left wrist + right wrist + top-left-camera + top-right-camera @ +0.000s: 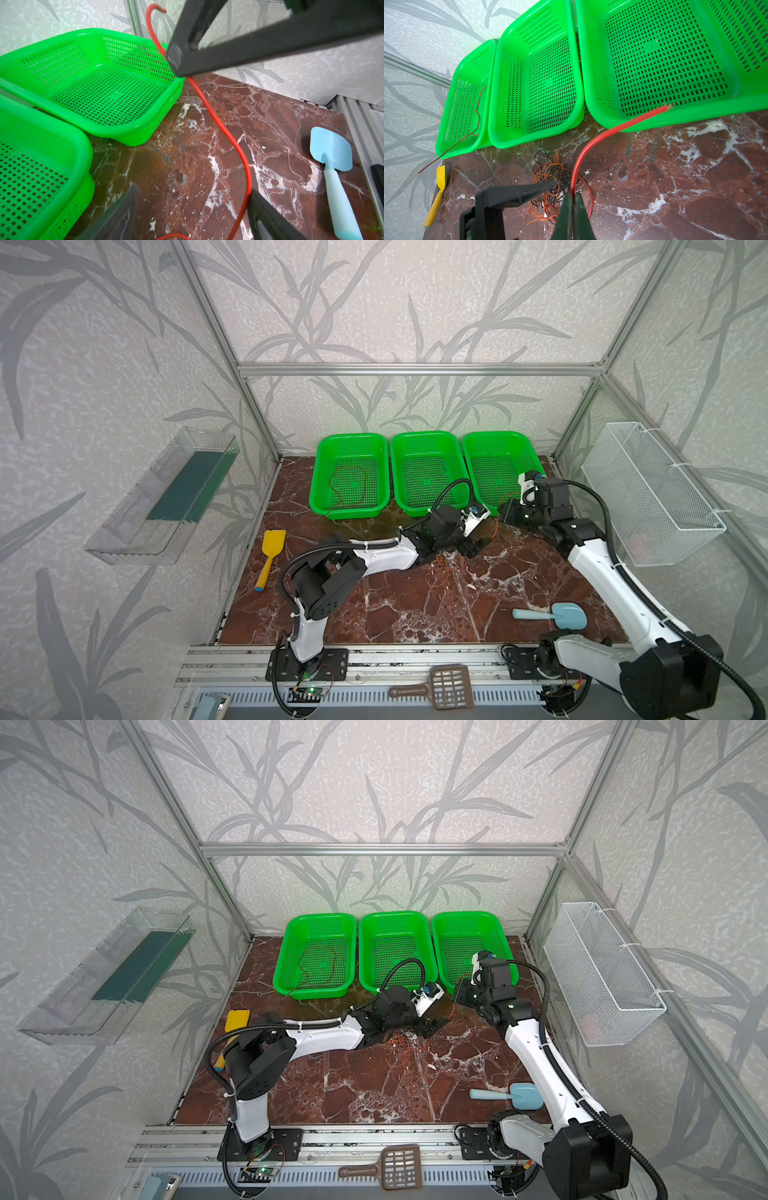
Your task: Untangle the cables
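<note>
1. Right gripper [573,194] is pinched together on the red wire [593,143]. It sits just in front of the right green basket [498,436], and the wire's short free end pokes out toward that basket's front wall.
2. Left gripper [193,187] has its jaws apart and grips nothing. It is well above the marble table [395,605], and the red wire runs between its fingers [266,214], close beside one (whether it touches, I cannot tell).
3. The tangle of orange and black wires [552,187] lies bunched on the table under the left gripper, in front of the middle green basket [424,436] and the right one. The red wire trails down into it.
4. The red-brown wire [446,152] lies looped in the left green basket [320,472], with one end hanging out over the front rim.
5. A yellow scoop [272,551] lies at the table's left edge, and a blue scoop [557,614] lies near the front, beside the right arm.
</note>
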You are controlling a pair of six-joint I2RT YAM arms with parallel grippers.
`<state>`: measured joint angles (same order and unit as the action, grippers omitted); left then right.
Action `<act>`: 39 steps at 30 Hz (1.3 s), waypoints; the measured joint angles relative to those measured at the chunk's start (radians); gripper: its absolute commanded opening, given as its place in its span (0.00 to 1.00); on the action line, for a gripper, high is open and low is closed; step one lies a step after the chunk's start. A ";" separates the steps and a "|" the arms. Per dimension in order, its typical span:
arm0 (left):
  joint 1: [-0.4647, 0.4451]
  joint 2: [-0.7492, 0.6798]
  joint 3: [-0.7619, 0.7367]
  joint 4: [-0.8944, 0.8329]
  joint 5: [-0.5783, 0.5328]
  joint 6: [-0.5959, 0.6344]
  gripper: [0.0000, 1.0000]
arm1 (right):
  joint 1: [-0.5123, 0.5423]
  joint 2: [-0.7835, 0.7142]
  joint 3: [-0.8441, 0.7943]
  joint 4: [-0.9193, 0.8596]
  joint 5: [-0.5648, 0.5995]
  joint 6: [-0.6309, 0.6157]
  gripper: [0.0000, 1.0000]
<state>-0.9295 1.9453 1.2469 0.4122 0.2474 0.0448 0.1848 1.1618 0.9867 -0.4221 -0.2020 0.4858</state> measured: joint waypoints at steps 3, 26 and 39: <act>-0.013 0.029 0.053 -0.012 -0.003 0.012 0.64 | 0.003 0.000 0.000 0.002 -0.005 0.001 0.00; 0.031 -0.173 -0.005 -0.006 -0.105 0.026 0.00 | 0.005 -0.111 -0.053 0.140 -0.099 -0.157 0.84; 0.066 -0.218 0.043 -0.088 -0.161 -0.014 0.00 | 0.027 -0.184 -0.341 0.392 -0.219 -0.177 0.87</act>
<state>-0.8635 1.7275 1.2896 0.3241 0.0864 0.0311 0.2123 0.9779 0.6460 -0.0303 -0.4213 0.3084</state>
